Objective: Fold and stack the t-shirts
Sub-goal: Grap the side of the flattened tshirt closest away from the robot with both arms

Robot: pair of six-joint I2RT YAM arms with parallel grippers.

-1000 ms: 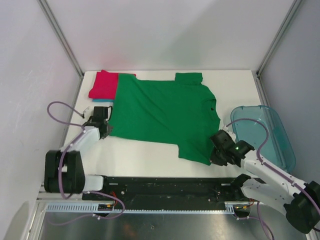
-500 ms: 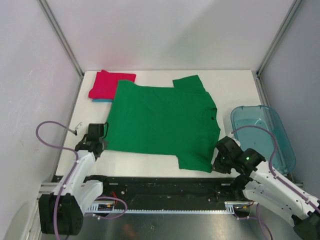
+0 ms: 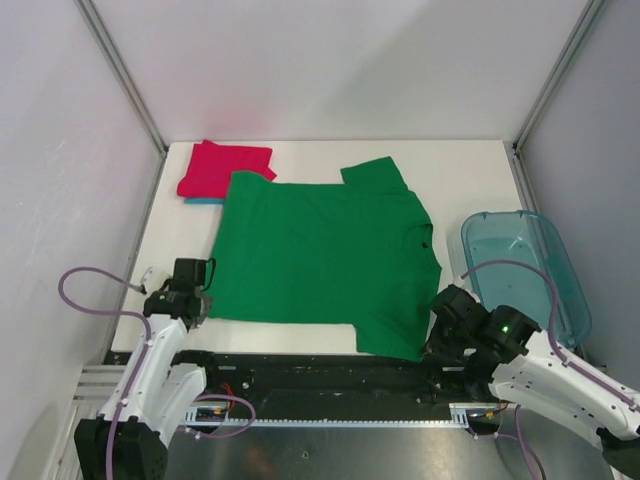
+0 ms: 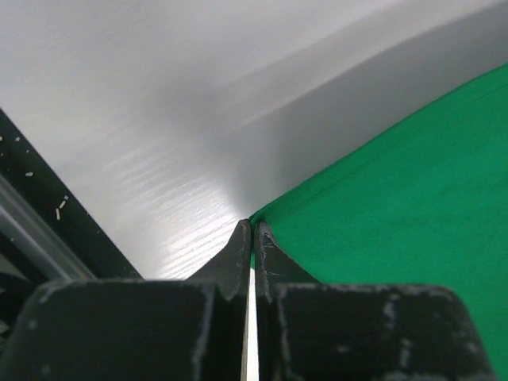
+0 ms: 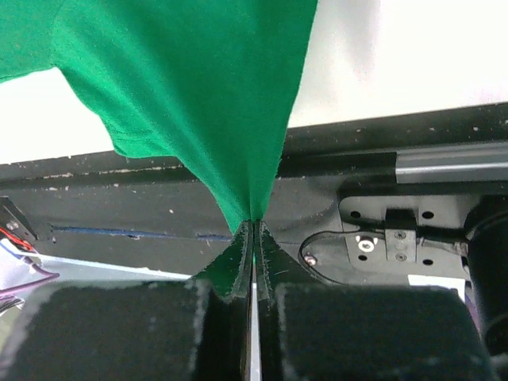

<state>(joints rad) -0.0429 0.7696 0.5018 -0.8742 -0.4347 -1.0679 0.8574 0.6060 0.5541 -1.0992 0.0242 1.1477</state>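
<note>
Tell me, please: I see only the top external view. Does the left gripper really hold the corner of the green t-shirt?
Observer: Yes. In the left wrist view the left gripper is shut on the green t-shirt, and the cloth's corner ends right at the fingertips.
Operator: And the right gripper?
Observer: The right wrist view shows the right gripper shut on the cloth, which runs away from it in a taut, narrowing fold.
Operator: What lies behind that pinch?
Observer: In that view the black rail at the near edge lies behind it, not the white table.
</note>
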